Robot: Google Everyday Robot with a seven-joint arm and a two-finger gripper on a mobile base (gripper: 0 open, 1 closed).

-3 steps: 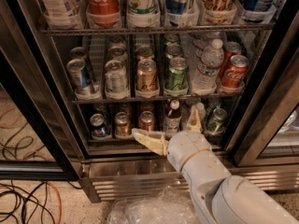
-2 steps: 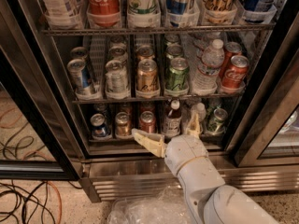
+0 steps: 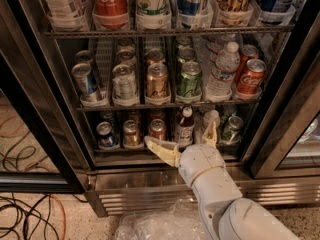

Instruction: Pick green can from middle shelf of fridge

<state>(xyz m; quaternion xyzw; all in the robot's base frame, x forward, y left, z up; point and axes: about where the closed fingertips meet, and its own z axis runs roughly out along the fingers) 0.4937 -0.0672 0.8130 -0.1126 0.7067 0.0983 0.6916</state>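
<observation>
Item: arm (image 3: 245,218). White, smooth, rounded casing; entered from 5 o'clock of the view and reached up toward centre. Cylindrical wrist section.

Item: hand (image 3: 179,133). Held before the lowest rack of the fridge (image 3: 31,109), below the middle shelf (image 3: 131,106). Released: two tan, flat, tapered fingers (image 3: 161,150) spread wide, one pointing toward 10 o'clock, the other upright toward 12 o'clock. Nothing between them was grasped.

Item: green can (image 3: 189,79). Aluminium, green body with pale streaks, silver top. Stood upright at the front of its lane on the middle shelf, at about 12 o'clock from the hand, well apart from it.

Item: middle shelf. Thin metal wire rack with clear plastic lanes.

Neighbours on the same rack: gold-tan can (image 3: 157,80) just beside the green can at 9 o'clock; clear water bottle (image 3: 221,70) just beside it at 3 o'clock; red Coca-Cola can (image 3: 250,76) farther toward 3 o'clock.

Lowest rack: dark glass bottle (image 3: 184,127) standing behind the gap between the fingers.

Item: base (image 3: 145,180). Ribbed stainless steel, under the doors.

Floor: crumpled clear plastic sheet (image 3: 155,225) at 6 o'clock; black and orange cables (image 3: 24,219) at 8 o'clock.
</observation>
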